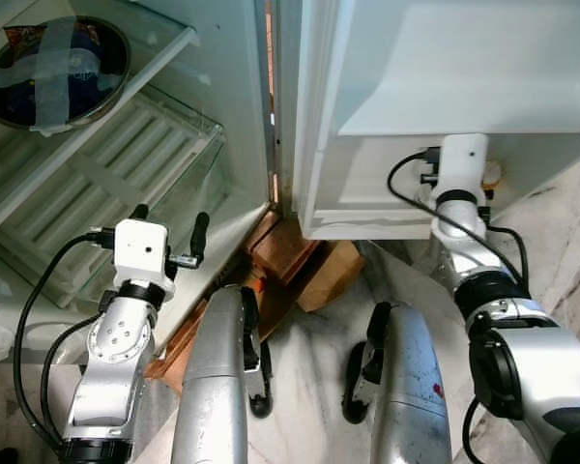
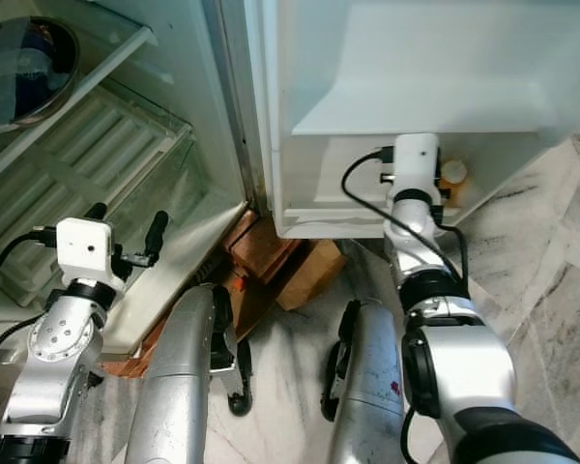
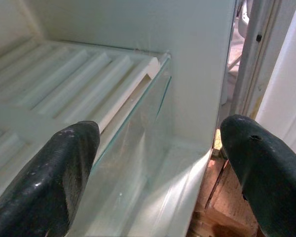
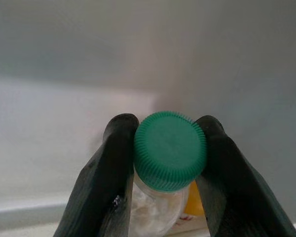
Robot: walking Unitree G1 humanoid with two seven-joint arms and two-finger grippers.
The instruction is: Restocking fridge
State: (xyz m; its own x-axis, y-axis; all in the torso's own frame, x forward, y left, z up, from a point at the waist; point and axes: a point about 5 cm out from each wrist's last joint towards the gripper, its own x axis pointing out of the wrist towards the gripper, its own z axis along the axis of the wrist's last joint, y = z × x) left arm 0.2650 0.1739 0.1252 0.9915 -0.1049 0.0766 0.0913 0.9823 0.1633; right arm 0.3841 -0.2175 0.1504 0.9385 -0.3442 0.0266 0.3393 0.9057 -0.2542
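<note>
The right tool point(image 4: 167, 148) is clamped on a bottle point(image 4: 160, 207) just below its green cap point(image 4: 170, 150), one finger point(image 4: 106, 173) pressed on each side; ahead of it stands the pale inner wall of the fridge door point(image 1: 445, 77), and below it runs the door shelf's front lip point(image 4: 19, 215), with something orange point(image 4: 195, 202) just beside the bottle; from the head camera this tool is tucked under the door's lower ledge, so little open room shows around it. The left tool point(image 3: 158, 163) is spread wide and holds nothing; ahead of it lies the glass shelf edge point(image 3: 138, 108) over the ribbed drawer cover point(image 1: 106, 184), with the open bottom compartment beneath; toward the door side is the fridge's side wall point(image 3: 197, 74); a foil-lined bowl point(image 1: 53, 68) sits on a higher shelf; cardboard point(image 1: 324, 271) lies on the marble floor point(image 1: 319, 358) under the door.
</note>
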